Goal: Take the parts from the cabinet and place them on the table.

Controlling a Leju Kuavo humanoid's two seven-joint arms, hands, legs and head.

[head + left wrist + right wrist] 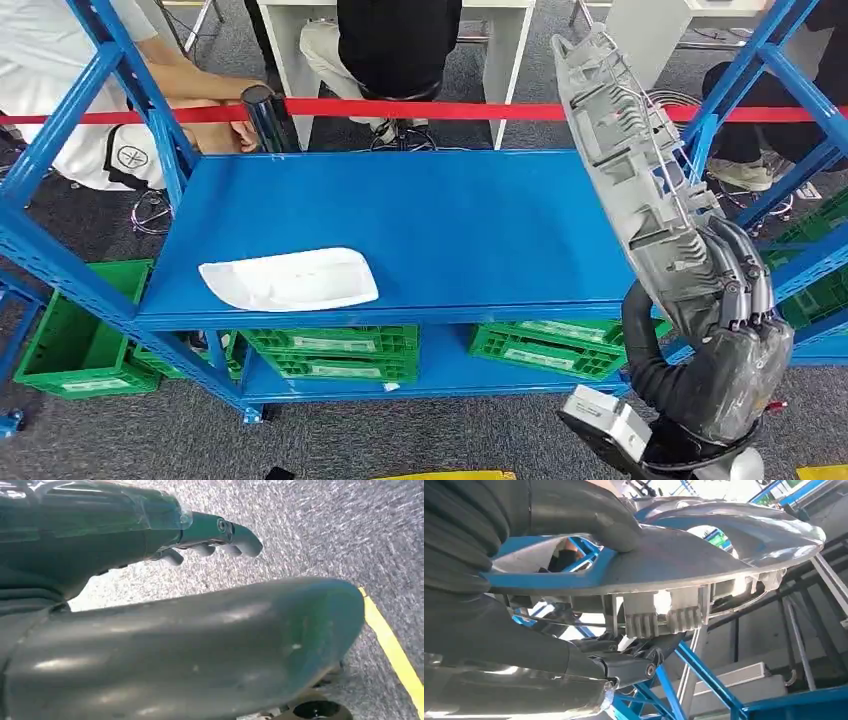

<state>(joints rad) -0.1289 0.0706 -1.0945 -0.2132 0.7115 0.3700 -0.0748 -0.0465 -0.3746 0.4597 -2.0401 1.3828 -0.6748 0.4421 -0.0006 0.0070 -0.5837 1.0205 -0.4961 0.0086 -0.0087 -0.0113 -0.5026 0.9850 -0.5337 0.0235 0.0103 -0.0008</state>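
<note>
Nearest the head camera, the right hand (735,335) rises from below at the right, its fingers (745,275) wrapped around the lower end of a long grey moulded plastic part (640,170), ribbed on its back. It holds the part upright and tilted, above the right end of the blue rack shelf (450,215). In the right wrist view the thumb presses on the part's smooth face (684,555) while the darker fingers (629,667) clamp from the ribbed side, so the hold looks firm.

A second part, a white curved shell (290,278), lies flat on the shelf near its front left edge, well apart from the raised one. Green crates (335,345) sit on the lower shelf.

The left hand (210,535) hangs over grey carpet, fingers loosely curled and holding nothing.

By my judgement the lift-out step is done for the grey part and the carry is in hand. Next the robot must turn away from the rack toward the desk, keeping the long part clear of the blue uprights (745,75) beside it, then lower it flat and release. The white shell is left to fetch.
</note>
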